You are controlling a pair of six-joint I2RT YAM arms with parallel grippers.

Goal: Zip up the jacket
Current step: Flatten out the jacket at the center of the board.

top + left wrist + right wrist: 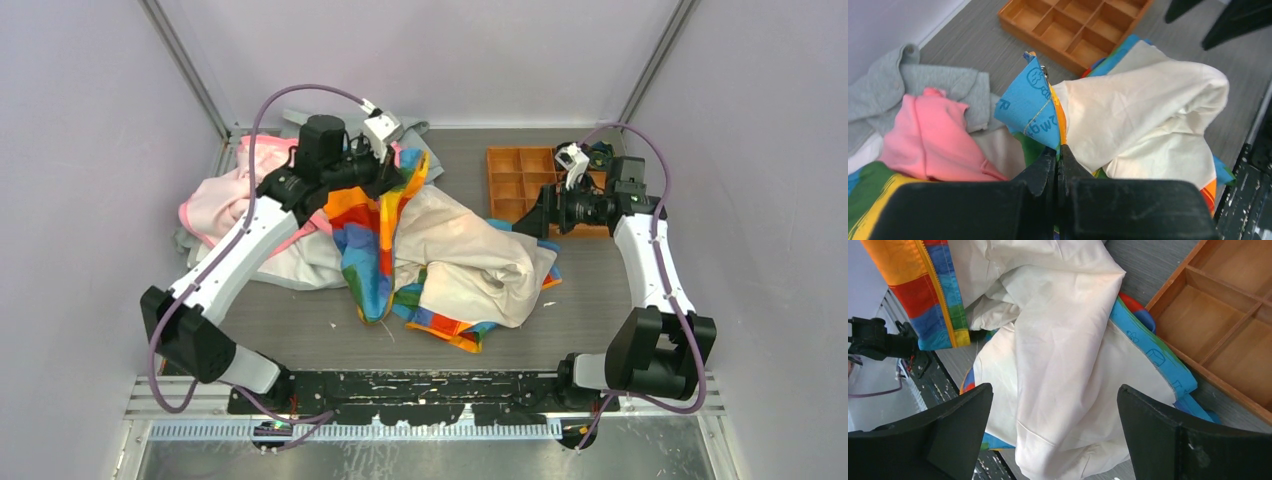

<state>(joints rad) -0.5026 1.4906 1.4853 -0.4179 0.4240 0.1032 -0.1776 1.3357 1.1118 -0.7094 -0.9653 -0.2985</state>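
The rainbow-striped jacket (pixel 372 238) lies crumpled mid-table with its cream lining (pixel 470 250) turned up. My left gripper (pixel 392 180) is shut on the jacket's front edge by the orange zipper (pixel 1060 117) and holds it lifted at the back of the table. In the left wrist view the shut gripper (pixel 1059 152) pinches blue fabric (pixel 1030 105) and orange zipper tape. My right gripper (pixel 530 217) is open and empty, just right of the jacket. In the right wrist view its fingers (pixel 1158 432) spread wide above the cream lining (pixel 1068 355); a striped edge with zipper (pixel 940 302) shows at upper left.
An orange compartment tray (pixel 520 180) stands at the back right, behind my right gripper. A pink garment (pixel 225 195) and a grey garment (pixel 300 125) lie at the back left, under my left arm. Walls close in both sides.
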